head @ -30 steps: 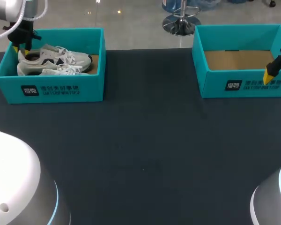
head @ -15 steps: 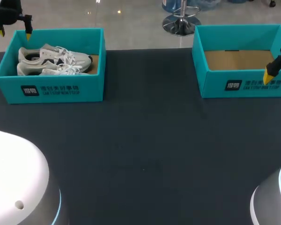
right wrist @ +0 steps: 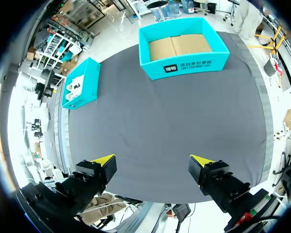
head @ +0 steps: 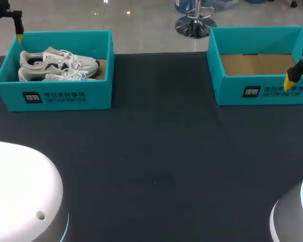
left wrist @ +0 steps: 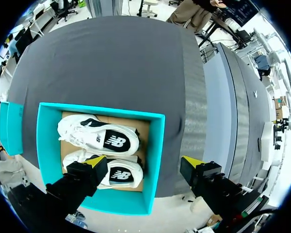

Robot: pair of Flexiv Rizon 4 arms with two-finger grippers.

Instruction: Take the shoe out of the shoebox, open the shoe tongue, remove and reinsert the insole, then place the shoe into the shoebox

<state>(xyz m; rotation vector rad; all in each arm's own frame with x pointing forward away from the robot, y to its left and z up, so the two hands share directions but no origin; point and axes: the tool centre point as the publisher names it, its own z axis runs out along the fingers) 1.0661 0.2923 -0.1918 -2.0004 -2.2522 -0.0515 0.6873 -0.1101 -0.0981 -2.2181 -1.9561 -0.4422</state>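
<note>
Two white sneakers lie side by side in the left teal shoebox (head: 55, 96), one (head: 60, 59) behind the other (head: 50, 75). My left gripper (left wrist: 143, 162) hangs open high above that box's end wall, nothing between its fingers; the head view shows just one yellow fingertip (head: 19, 36) past the box's far left corner. Under it, the wrist view shows both sneakers (left wrist: 99, 137) in the shoebox (left wrist: 155, 160). My right gripper (right wrist: 153, 160) is open and empty, held high at the table's right side, its yellow tip (head: 291, 80) in front of the right box.
A second teal shoebox (head: 257, 91) stands at the back right with only its cardboard floor showing; it appears too in the right wrist view as the nearer box. Dark grey cloth (head: 156, 161) covers the table between and in front of the boxes.
My left gripper has opened, let go of the rear sneaker's heel and risen out of the left box toward the far left. Both sneakers stay in the box. The right arm has kept still.
</note>
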